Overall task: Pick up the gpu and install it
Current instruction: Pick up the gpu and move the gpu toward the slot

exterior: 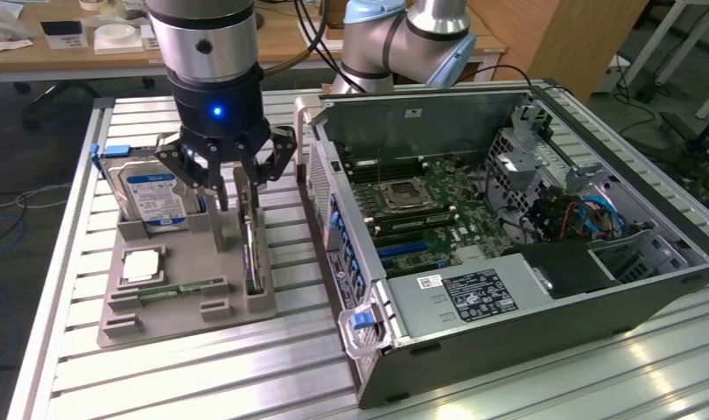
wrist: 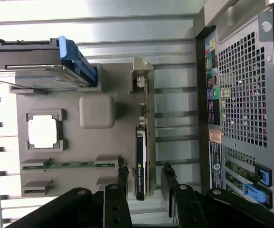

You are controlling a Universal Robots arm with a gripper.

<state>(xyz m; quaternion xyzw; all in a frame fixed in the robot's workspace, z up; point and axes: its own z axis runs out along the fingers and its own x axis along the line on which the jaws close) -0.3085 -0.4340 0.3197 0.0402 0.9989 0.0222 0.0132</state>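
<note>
- The gripper (exterior: 243,185) hangs in the upper left of the exterior view, over the grey holder (exterior: 186,262).
- The gpu (exterior: 254,249) stands on edge in a slot of that holder, left of centre, on the side nearest the open computer case (exterior: 507,219).
- The claw is spread: in the wrist view its fingers (wrist: 122,176) flank the gpu (wrist: 144,156), with a gap on each side.
- A hard drive (exterior: 154,192) stands upright on the holder's left.

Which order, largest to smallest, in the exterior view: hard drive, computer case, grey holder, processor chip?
1. computer case
2. grey holder
3. hard drive
4. processor chip
No close calls between any of them.
</note>
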